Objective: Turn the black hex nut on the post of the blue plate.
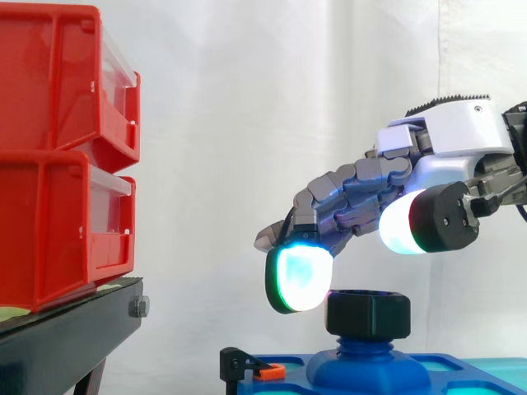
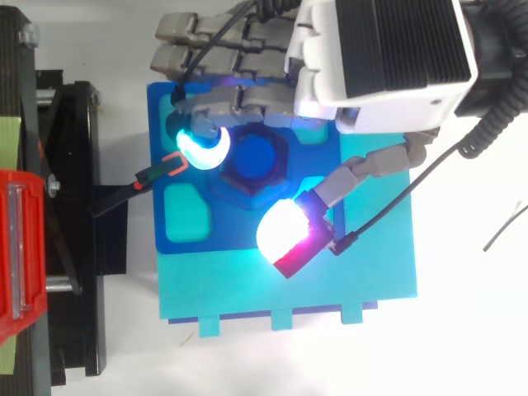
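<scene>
The black hex nut (image 1: 368,313) sits on the blue post (image 1: 368,350) of the blue plate (image 1: 461,366), and from above it appears as a dark hexagon (image 2: 239,188) around the post's blue top (image 2: 254,158). My hand (image 1: 362,189) hovers over it, reaching in from the right. One cyan-glowing fingertip (image 1: 298,276) hangs close beside the nut's left side at the height of its top. The white and red thumb pad (image 1: 412,222) stays above and to the right of the nut, clear of it. The fingers are loosely bent and spread to either side of the nut (image 2: 202,144), holding nothing.
Two stacked red bins (image 1: 58,156) stand on a black stand (image 1: 74,329) to the left. A small black and orange clip (image 2: 169,165) sits at the plate's left edge. The plate rests on a cyan board (image 2: 330,280). A white curtain hangs behind.
</scene>
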Controlling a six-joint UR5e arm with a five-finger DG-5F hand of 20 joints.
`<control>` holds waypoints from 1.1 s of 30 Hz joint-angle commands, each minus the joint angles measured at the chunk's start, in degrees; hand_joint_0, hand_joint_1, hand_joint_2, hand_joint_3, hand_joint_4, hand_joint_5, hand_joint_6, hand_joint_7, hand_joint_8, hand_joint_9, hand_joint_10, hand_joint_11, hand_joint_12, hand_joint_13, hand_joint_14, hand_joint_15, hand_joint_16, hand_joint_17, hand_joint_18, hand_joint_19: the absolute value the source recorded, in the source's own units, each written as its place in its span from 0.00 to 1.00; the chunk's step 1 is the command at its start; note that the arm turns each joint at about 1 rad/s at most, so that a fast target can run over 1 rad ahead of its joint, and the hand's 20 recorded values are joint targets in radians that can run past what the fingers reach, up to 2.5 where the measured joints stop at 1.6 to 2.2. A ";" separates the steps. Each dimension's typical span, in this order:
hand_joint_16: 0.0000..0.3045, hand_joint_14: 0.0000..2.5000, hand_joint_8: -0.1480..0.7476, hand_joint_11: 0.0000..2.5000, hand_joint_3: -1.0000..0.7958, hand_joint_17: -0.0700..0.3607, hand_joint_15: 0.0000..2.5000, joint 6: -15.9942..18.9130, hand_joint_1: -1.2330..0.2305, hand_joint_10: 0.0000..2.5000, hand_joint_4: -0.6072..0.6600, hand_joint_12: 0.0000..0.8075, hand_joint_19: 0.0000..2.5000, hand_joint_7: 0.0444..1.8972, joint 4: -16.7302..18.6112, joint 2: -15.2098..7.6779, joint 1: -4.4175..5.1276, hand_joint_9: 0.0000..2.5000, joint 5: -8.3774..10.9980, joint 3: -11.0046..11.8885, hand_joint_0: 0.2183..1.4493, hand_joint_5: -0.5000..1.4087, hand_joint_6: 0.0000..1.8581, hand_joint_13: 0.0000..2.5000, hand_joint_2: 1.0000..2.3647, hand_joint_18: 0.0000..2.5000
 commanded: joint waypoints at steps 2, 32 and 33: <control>0.21 0.00 0.49 0.01 0.28 0.49 0.01 0.00 0.57 0.00 0.73 0.49 0.19 0.55 0.00 0.01 -0.16 0.10 -0.51 0.03 0.15 0.18 0.27 0.07 0.00 0.09; 0.20 0.00 0.49 0.03 0.28 0.48 0.02 -2.28 0.60 0.00 0.72 0.48 0.20 0.66 -5.27 0.27 -1.74 0.16 -3.76 1.08 0.16 0.19 0.27 0.10 0.00 0.11; 0.20 0.00 0.49 0.03 0.28 0.48 0.01 -2.28 0.60 0.00 0.72 0.48 0.20 0.67 -5.27 0.27 -1.74 0.16 -3.76 1.08 0.16 0.20 0.27 0.10 0.00 0.11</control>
